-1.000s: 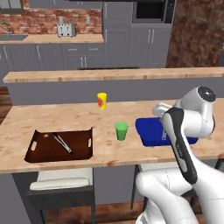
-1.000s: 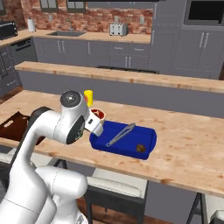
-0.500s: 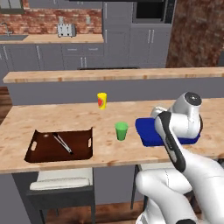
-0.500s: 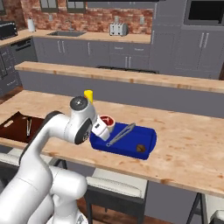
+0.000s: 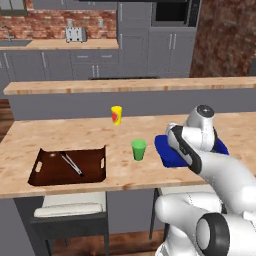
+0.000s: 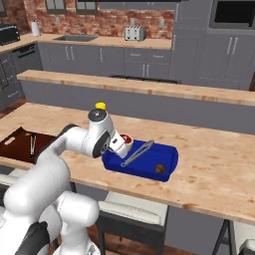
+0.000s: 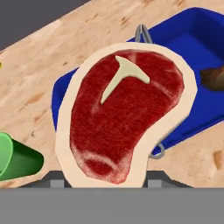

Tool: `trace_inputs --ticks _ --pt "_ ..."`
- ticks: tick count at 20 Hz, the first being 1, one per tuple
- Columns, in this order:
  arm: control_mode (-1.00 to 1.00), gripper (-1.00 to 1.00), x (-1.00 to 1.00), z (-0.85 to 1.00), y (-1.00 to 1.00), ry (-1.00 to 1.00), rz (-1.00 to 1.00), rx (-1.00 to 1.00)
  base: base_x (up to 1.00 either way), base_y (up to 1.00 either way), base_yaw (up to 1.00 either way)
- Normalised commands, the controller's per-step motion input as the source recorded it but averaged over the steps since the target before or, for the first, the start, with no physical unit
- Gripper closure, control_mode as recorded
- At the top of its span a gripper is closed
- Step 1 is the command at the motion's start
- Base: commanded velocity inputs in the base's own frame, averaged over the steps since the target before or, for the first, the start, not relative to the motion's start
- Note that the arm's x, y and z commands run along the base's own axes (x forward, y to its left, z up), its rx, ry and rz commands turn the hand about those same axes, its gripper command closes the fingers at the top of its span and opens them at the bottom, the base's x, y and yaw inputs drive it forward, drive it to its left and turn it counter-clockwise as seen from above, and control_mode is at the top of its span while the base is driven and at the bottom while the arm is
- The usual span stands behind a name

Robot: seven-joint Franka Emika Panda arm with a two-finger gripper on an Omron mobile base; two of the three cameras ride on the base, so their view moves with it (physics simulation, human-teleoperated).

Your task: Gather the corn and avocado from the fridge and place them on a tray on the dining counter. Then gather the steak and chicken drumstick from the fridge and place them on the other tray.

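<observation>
Two trays (image 5: 97,172) on a wooden dining counter (image 6: 214,164), grey cabinets, brick wall, tool (image 6: 123,146) gripping steak (image 7: 122,116) over blue one (image 6: 169,160)

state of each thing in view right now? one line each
steak: held in the gripper, above the blue tray
blue tray: on counter, holds tongs and a brown item
brown tray: on counter, holds tongs
green cup: upright
yellow cup: upright

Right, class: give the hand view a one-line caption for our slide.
Gripper carries a T-bone steak over the blue tray, green cup alongside.
</observation>
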Motion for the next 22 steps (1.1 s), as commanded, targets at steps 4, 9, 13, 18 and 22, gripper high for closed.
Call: trace_inputs --ticks 4,9,13,18,22 --pt "-1.00 1.00 0.38 -0.36 -0.05 0.03 0.00 0.00 0.00 0.00 0.00" --pt "-1.00 1.00 0.24 -0.38 -0.10 0.00 0.00 0.00 0.00 0.00 0.00" --pt "-1.00 1.00 0.23 -0.35 -0.10 0.00 0.00 0.00 0.00 0.00 0.00" --pt "-1.00 1.00 0.05 -0.24 -0.02 0.00 0.00 0.00 0.00 0.00 0.00" --pt "-1.00 1.00 0.00 -0.21 -0.06 0.00 0.00 0.01 0.00 0.00 0.00"
